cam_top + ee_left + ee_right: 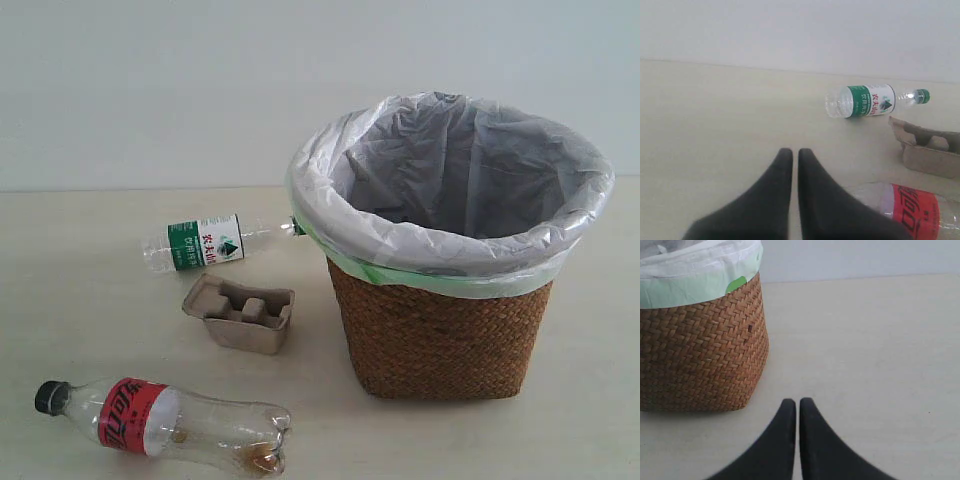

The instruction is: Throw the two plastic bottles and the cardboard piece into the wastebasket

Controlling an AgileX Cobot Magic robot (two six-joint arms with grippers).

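Observation:
The red-label bottle (165, 420) with a black cap lies on its side at the front left of the table. Behind it sits the grey-brown cardboard tray (240, 313), and farther back the green-label bottle (205, 243) lies on its side. The wicker wastebasket (440, 325), lined with a grey-white bag, stands to their right. Neither gripper shows in the exterior view. My left gripper (795, 156) is shut and empty, with the red-label bottle (912, 210), the tray (930, 150) and the green-label bottle (865, 100) beyond it. Beside the wastebasket (700, 360), my right gripper (797, 405) is shut and empty.
The pale tabletop (90, 310) runs back to a plain white wall (150, 90). The bag's green edge (400, 275) hangs over the basket's rim.

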